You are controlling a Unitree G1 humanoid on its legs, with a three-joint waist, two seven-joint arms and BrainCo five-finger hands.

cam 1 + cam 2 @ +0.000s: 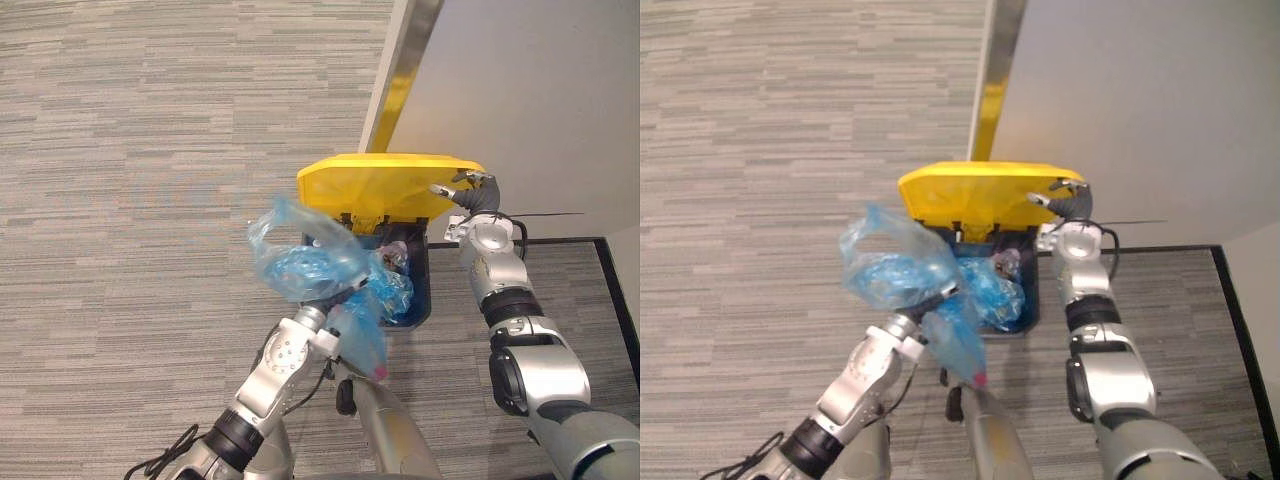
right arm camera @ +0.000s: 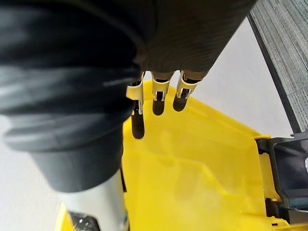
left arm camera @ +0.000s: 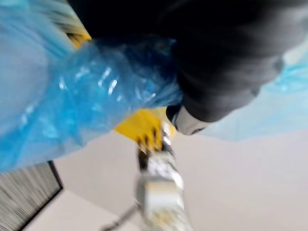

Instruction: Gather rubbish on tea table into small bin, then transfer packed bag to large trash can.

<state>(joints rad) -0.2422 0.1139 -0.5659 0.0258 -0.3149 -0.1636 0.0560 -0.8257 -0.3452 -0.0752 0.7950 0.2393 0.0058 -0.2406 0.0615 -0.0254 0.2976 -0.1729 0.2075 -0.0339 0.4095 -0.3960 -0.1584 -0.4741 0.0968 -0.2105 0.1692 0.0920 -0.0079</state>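
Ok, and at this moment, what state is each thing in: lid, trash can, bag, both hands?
yellow lid: raised, propped by the right hand's straight fingers.
large trash can: open, blue plastic inside.
blue bag: bulging, held aloft at the can's left edge.
left hand: shut on the blue bag.
right hand: open, against the lid.

Yellow, blue and grey beside the wall

We see a bright yellow lid (image 1: pixel 385 185) over a dark navy trash can (image 1: pixel 424 290), and a translucent sky-blue bag (image 1: pixel 310 265) with a small pink spot at its lowest tip. The carpeted floor (image 1: pixel 150 150) is grey, with fine horizontal streaks in lighter and darker tones. The wall (image 1: pixel 520 90) is plain pale grey, edged by a brassy gold strip (image 1: pixel 402 70) and a black skirting line (image 1: pixel 617 290). The right robot hand (image 1: pixel 470 192) has silver fingers with dark tips and a dark ribbed cover
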